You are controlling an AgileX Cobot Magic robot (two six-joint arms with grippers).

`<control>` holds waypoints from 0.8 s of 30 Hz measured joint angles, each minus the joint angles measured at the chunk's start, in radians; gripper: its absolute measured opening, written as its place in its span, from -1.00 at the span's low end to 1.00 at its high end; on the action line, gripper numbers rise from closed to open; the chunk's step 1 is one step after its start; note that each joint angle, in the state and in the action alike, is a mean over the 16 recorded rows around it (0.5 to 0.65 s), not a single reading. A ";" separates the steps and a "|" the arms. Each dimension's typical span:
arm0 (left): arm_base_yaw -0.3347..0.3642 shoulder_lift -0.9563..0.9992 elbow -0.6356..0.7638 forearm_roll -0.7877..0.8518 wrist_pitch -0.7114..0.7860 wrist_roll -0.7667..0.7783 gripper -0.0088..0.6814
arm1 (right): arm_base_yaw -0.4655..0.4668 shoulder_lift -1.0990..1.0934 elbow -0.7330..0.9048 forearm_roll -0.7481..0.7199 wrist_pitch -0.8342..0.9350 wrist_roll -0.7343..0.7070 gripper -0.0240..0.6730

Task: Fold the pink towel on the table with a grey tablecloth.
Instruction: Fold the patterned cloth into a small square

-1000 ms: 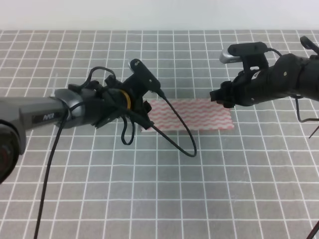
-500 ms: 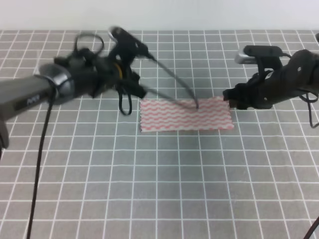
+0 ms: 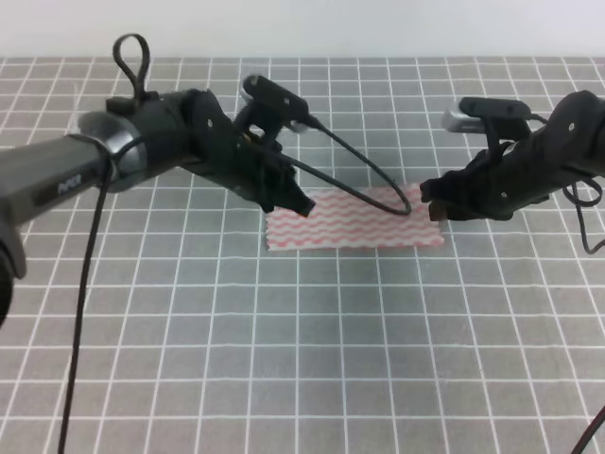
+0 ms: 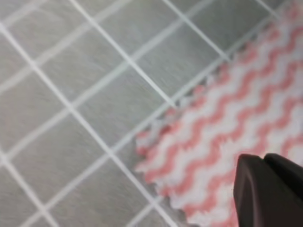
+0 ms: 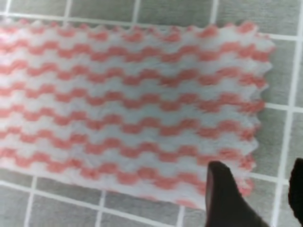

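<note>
Plain white wall (image 3: 302, 26) behind

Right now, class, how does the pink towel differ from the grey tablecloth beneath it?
Pattern: the pink towel carries pink and white wavy stripes; the grey tablecloth has a grid of thin white lines.
Size: the towel covers only a few grid squares; the tablecloth spreads across most of the high view.
Edges: the towel's edges are zigzag cut; the tablecloth's far edge is straight.
Both lie flat.
</note>
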 joint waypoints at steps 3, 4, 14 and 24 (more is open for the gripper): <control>0.000 0.016 0.000 -0.073 0.025 0.071 -0.97 | 0.000 0.002 0.000 0.014 0.003 -0.016 -0.14; 0.000 0.022 0.000 -0.090 0.032 0.089 -0.97 | 0.000 0.003 -0.001 0.019 0.005 -0.021 -0.14; 0.000 0.061 0.000 -0.116 0.064 0.124 -0.97 | 0.000 0.045 -0.033 0.042 0.043 -0.047 -0.14; 0.000 0.064 0.000 -0.115 0.065 0.125 -0.97 | 0.000 0.105 -0.093 0.043 0.086 -0.047 -0.14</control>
